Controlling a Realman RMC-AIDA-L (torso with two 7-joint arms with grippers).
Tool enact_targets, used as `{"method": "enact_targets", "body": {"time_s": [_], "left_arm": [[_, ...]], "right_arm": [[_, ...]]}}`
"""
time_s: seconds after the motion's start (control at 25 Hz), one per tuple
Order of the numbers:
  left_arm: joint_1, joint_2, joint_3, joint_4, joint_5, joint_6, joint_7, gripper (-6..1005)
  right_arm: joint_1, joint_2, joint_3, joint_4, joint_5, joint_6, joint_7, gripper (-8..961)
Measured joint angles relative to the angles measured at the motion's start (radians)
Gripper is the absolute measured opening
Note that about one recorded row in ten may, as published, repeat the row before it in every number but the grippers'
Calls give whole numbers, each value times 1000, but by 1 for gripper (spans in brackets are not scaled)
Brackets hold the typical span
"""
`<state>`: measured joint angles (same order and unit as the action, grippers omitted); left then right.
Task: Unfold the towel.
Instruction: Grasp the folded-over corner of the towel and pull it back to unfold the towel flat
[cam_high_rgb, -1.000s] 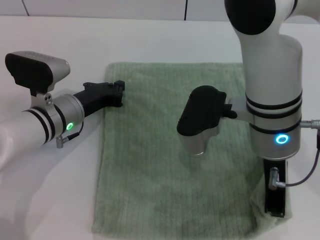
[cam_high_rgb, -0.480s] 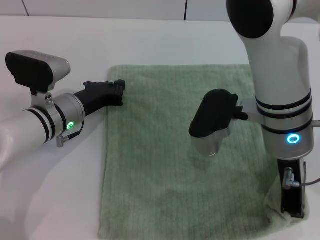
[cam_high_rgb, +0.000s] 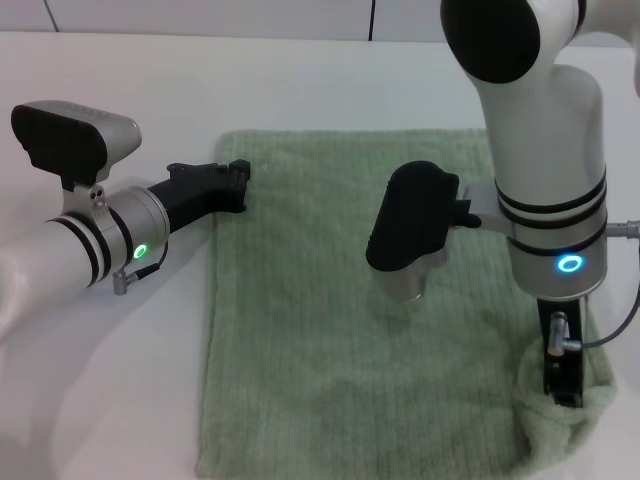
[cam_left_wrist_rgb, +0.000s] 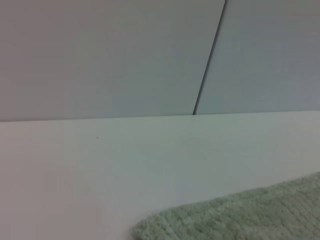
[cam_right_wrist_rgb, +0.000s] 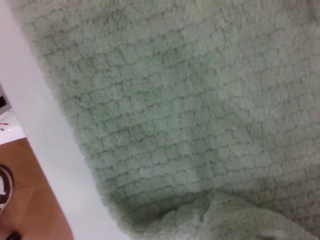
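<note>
The pale sage-green towel (cam_high_rgb: 320, 300) lies spread flat on the white table (cam_high_rgb: 130, 380). My left gripper (cam_high_rgb: 238, 186) rests at the towel's left edge, close to its far left corner. That corner shows in the left wrist view (cam_left_wrist_rgb: 240, 220). My right gripper (cam_high_rgb: 562, 392) points down at the towel's near right corner and is shut on the cloth. The corner (cam_high_rgb: 560, 432) is bunched and raised around the gripper. The right wrist view shows ribbed towel (cam_right_wrist_rgb: 170, 100) with a raised fold (cam_right_wrist_rgb: 235, 220) at the frame's lower edge.
The white table runs back to a pale wall (cam_high_rgb: 300, 15) with a dark seam. The right arm's wrist camera housing (cam_high_rgb: 410, 230) hangs over the middle of the towel. Past the table's edge, brown floor (cam_right_wrist_rgb: 30, 200) shows in the right wrist view.
The right gripper swung right, dragging the towel slightly that way, then came back left. The near right corner is now bunched up around it. The left arm has not moved.
</note>
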<state>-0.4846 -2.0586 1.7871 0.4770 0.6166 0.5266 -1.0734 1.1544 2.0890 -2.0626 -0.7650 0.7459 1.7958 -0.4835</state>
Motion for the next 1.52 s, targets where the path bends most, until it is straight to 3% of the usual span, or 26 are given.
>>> {"method": "enact_targets", "body": {"time_s": [0.24,0.44,0.56,0.96,1.52], "left_arm": [[0,0,0,0,0,-1,0,-1],[0,0,0,0,0,-2,1,-1],[0,0,-1,0,0,-2,6,-2],[0,3,-2,0,0,-2,7,-2],[-5,8,-2,0,0,-2,7,-2]], "right_arm": [[10,0,2,-5,2,18,-1,259],[25,-6,13,-8,-4,33,4,293],[32,-7,59,-91,-5,40,6,293],[60,-9,117,-159,-10,45,5,292],[67,2,113,-20,-60,28,-33,292]]}}
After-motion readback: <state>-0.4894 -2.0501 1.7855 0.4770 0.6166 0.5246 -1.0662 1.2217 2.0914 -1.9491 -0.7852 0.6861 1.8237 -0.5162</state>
